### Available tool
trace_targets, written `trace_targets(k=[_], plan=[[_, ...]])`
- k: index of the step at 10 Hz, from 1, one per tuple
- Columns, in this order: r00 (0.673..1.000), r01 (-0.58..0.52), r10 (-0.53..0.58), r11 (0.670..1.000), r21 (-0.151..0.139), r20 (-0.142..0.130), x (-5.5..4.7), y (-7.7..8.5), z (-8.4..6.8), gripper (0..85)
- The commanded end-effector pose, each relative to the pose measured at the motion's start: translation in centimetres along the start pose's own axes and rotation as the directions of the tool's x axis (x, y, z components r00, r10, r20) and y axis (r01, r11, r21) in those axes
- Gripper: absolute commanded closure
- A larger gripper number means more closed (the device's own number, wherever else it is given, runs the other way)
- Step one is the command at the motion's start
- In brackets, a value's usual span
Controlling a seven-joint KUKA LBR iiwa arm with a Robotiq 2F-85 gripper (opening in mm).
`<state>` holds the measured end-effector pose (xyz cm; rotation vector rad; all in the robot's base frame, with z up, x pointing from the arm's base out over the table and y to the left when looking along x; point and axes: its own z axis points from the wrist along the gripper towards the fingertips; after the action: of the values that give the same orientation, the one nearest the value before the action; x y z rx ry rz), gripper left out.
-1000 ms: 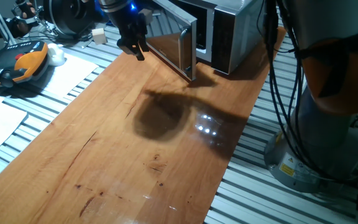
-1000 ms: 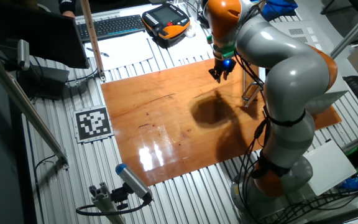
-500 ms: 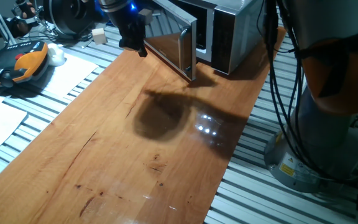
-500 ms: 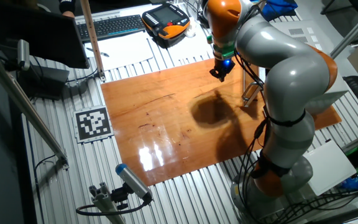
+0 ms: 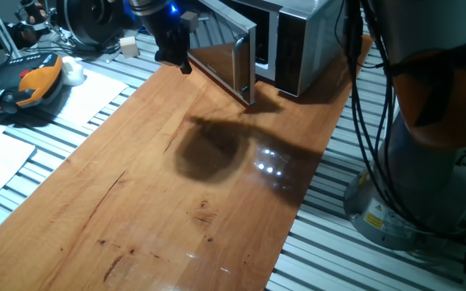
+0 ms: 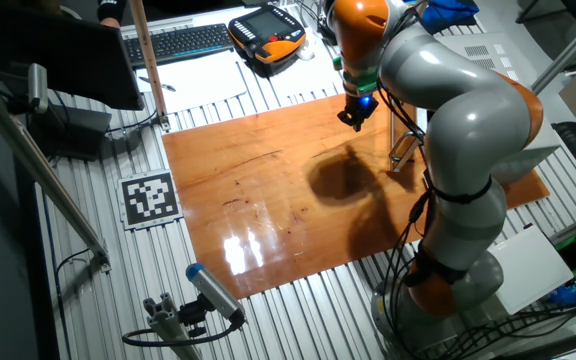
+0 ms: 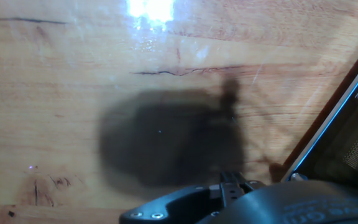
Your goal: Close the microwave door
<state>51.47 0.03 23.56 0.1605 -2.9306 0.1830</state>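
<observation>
The microwave [image 5: 306, 40] stands at the back right of the wooden board [image 5: 176, 202]. The microwave door [image 5: 229, 65] stands open and juts out over the board, its glossy face reflecting the wood. My gripper [image 5: 180, 65] hangs just left of the door's far end, close to it and well above the board; its fingers look pressed together and hold nothing. In the other fixed view the gripper [image 6: 356, 118] is a single dark tip, and my arm hides most of the microwave. The hand view shows the door's lower edge [image 7: 344, 124] at the right and my shadow on the wood.
An orange and black teach pendant [image 5: 23, 85] lies on white paper left of the board. A keyboard [image 6: 183, 42] and a printed marker tag [image 6: 150, 198] lie beyond the board's edges. The arm's base and its cables [image 5: 411, 162] stand at the right.
The gripper's fingers, spread one second ago, have come together, and the hand has stayed still next to the door. Nothing has moved in the last half second.
</observation>
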Motion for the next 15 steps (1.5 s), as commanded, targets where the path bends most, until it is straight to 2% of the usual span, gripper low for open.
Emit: trace_targets(k=[1, 2, 3, 4, 5, 6, 7, 8, 9, 11, 12, 13, 14, 15], plan=[[0.997, -0.007, 0.007, 1.0, 0.008, 0.077, 0.01, 0.0, -0.01, 85.0], [0.992, -0.028, 0.032, 0.999, -0.033, 0.122, 0.01, 0.0, -0.01, 85.0], [0.993, -0.059, 0.066, 0.995, -0.076, 0.098, 0.01, 0.0, -0.01, 85.0], [0.989, -0.102, 0.109, 0.992, -0.071, 0.102, 0.01, 0.0, -0.01, 85.0], [0.982, -0.124, 0.126, 0.992, -0.02, 0.141, 0.01, 0.0, -0.01, 85.0], [0.977, -0.14, 0.137, 0.99, 0.003, 0.164, 0.01, 0.0, -0.01, 85.0], [0.976, -0.141, 0.139, 0.99, 0.0, 0.167, 0.01, 0.0, -0.01, 85.0], [0.974, -0.16, 0.166, 0.986, -0.051, 0.154, 0.01, 0.0, -0.01, 85.0], [0.974, -0.172, 0.179, 0.983, -0.061, 0.138, 0.01, 0.0, -0.01, 85.0], [0.972, -0.188, 0.194, 0.981, -0.055, 0.13, 0.01, 0.0, -0.01, 85.0], [0.972, -0.186, 0.194, 0.98, -0.075, 0.134, 0.01, 0.0, -0.01, 85.0], [0.972, -0.181, 0.191, 0.98, -0.081, 0.134, 0.01, 0.0, -0.01, 85.0], [0.972, -0.181, 0.19, 0.981, -0.076, 0.136, 0.01, 0.0, -0.01, 85.0], [0.972, -0.181, 0.188, 0.982, -0.058, 0.144, 0.01, 0.0, -0.01, 85.0]])
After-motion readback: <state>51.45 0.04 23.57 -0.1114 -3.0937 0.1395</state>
